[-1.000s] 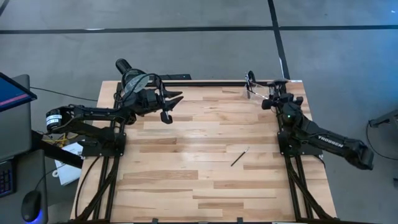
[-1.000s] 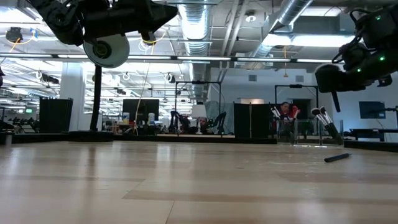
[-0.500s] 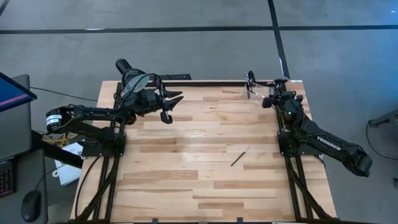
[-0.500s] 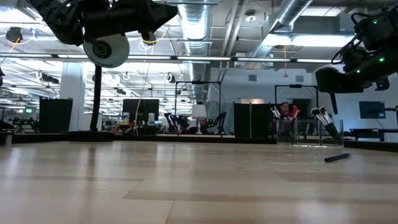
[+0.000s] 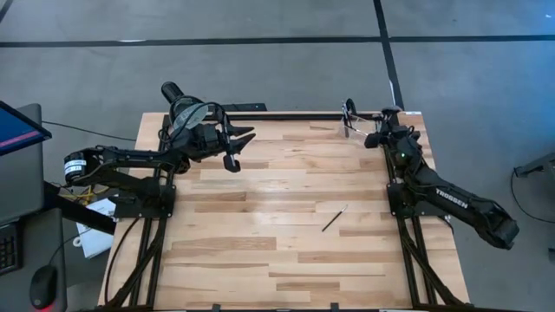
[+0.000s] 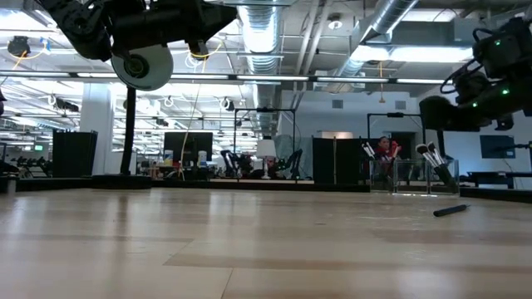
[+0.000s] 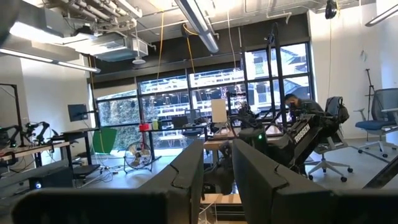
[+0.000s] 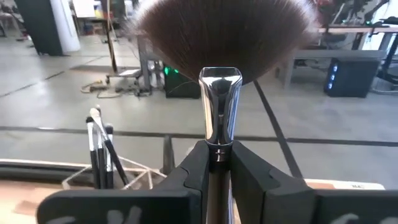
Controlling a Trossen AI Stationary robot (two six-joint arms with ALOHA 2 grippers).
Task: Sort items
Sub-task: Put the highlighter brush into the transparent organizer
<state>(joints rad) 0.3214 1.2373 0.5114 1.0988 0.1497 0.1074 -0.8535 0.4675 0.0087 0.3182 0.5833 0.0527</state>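
Observation:
My right gripper (image 5: 375,137) hovers at the table's far right corner, shut on a fan brush with a silver ferrule and a wide dark fan head (image 8: 227,31). Just beyond it stands a clear container (image 5: 349,117) holding several slim brushes (image 8: 99,149) upright. One dark brush (image 5: 335,217) lies flat on the wood right of the middle, also seen in the low view (image 6: 451,211). My left gripper (image 5: 238,149) hangs raised over the far left, open, with nothing between its fingers (image 7: 186,177). My right gripper pinches the fan brush between its two fingers, at the handle just below the silver ferrule (image 8: 219,149). The fingers reach out about level from the table's right side. The brush rises past the fingertips with its fan head uppermost, clear of the table.
A black lamp (image 5: 178,95) stands at the far left corner behind my left arm, and a dark bar (image 5: 286,115) runs along the far edge. Bare wood (image 5: 260,251) spreads over the middle and near half. A person sits in the room beyond (image 7: 298,109).
My right gripper has moved a little toward the table's far edge and the container, swinging and tipping as it went, still shut on the fan brush. The brush's handle, which hung below the gripper in the low view, still shows there.

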